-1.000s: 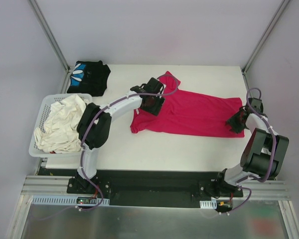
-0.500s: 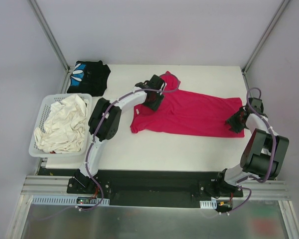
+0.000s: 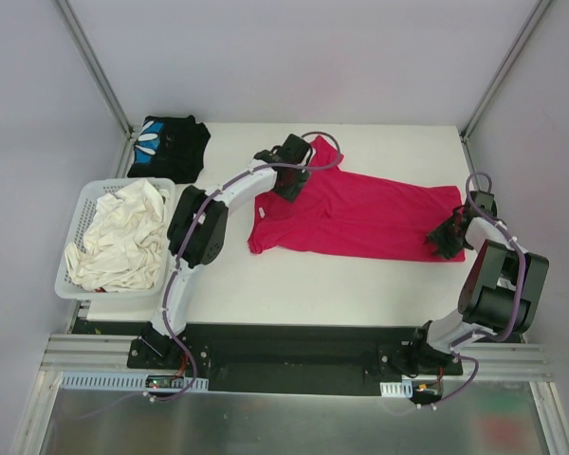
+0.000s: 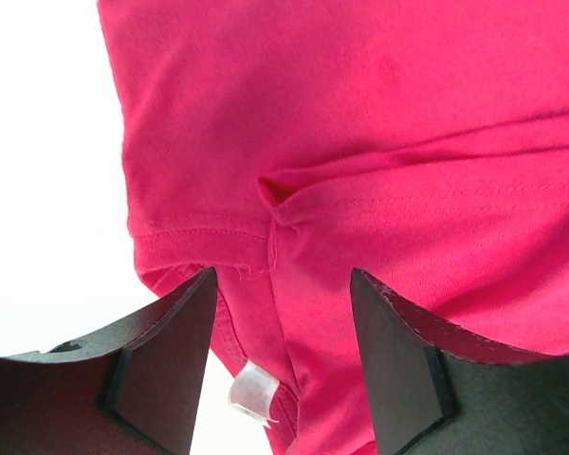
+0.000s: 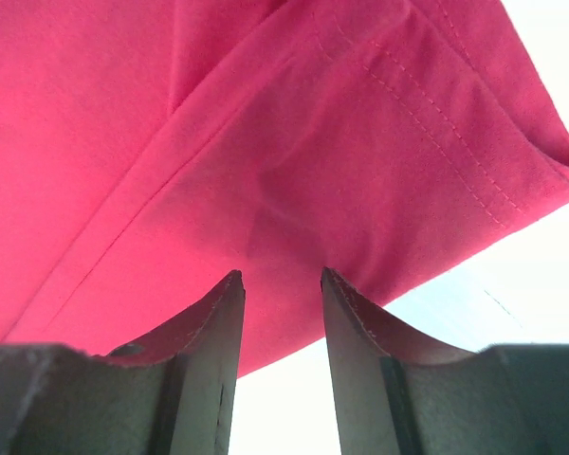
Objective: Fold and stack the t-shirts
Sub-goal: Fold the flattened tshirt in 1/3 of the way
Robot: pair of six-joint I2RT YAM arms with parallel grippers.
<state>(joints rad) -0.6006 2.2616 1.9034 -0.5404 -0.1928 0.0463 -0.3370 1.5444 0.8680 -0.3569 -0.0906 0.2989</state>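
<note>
**A:** Item one?
**B:** Plain magenta-red cloth t-shirt (image 3: 360, 213), spread lengthwise on the white worktop (image 3: 313, 284). Folding is judged begun but not finished.

**A:** Hands?
**B:** Left hand (image 4: 283, 294) is held over the sleeve seam at the collar end, fingers apart, nothing pinched. Right hand (image 5: 282, 280) is set at the hem corner, fingers apart, cloth beneath but unclamped.

**A:** Item two?
**B:** Black t-shirt with blue-and-white print (image 3: 169, 147), lying compact at the far-left corner, well apart.

**A:** Next move?
**B:** Both ends would need to be pinched through every layer, then carried over evenly.
</note>
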